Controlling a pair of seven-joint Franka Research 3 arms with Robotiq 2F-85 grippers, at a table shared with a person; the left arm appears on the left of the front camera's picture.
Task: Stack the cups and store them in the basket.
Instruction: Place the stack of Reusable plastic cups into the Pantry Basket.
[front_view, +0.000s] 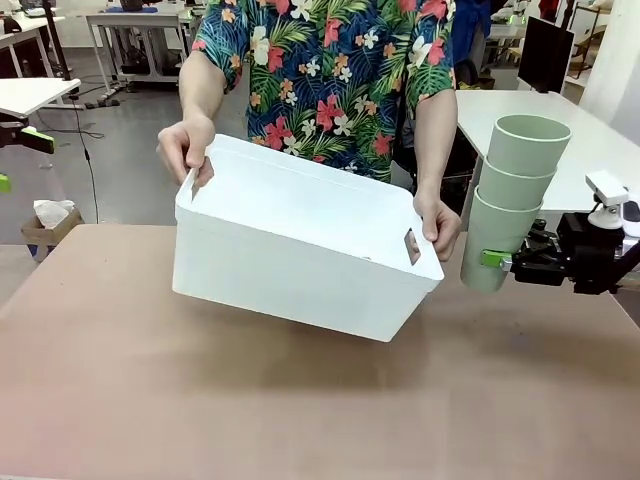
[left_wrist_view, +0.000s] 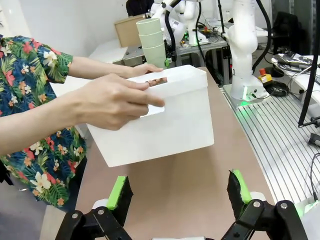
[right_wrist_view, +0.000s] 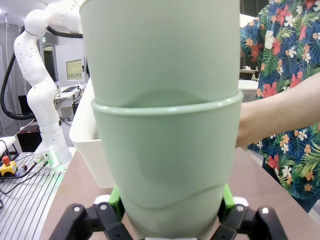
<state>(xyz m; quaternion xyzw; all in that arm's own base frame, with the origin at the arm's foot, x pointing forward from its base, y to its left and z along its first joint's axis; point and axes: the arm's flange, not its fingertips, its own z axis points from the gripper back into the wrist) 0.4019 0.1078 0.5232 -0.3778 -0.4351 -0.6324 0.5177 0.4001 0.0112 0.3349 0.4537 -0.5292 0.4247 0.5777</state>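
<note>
**Count.** I count one stack of three pale mint-green tapered plastic cups (front_view: 515, 195), nested mouth-up and leaning slightly. There is one large white rectangular plastic basket (front_view: 290, 265), two grippers, and one person with two hands. The left wrist view gives the same three cups (left_wrist_view: 152, 40) beyond the basket (left_wrist_view: 170, 120).

**Hidden or cut off.**
- In the right wrist view the stack (right_wrist_view: 165, 150) is cut off by the top edge, so I can separate only two cups with certainty.
- It also covers most of the fingers, leaving slivers of green pad at either side.
- From the front I cannot make out the inside of the basket.
- In the left wrist view the lowest cup's base is partly behind the person's second hand (front_view: 440, 222).

**Basket.** It is held off the brown desk (front_view: 300, 420), tilted, with its shadow on the desk below. The first hand (front_view: 185, 150) holds the cut-out handle on the robot's left, and the second hand holds the opposite end.

**Right gripper (front_view: 491, 262).** Its fingers are clamped on the lowest cup, holding the stack in the air. The stack is on the robot's right of the basket, just beside the second hand and apart from the rim.

**Left gripper (left_wrist_view: 180, 195).** Its fingers are spread wide with nothing between them. The basket hangs well ahead of them, above the desk (left_wrist_view: 185, 170).
</note>
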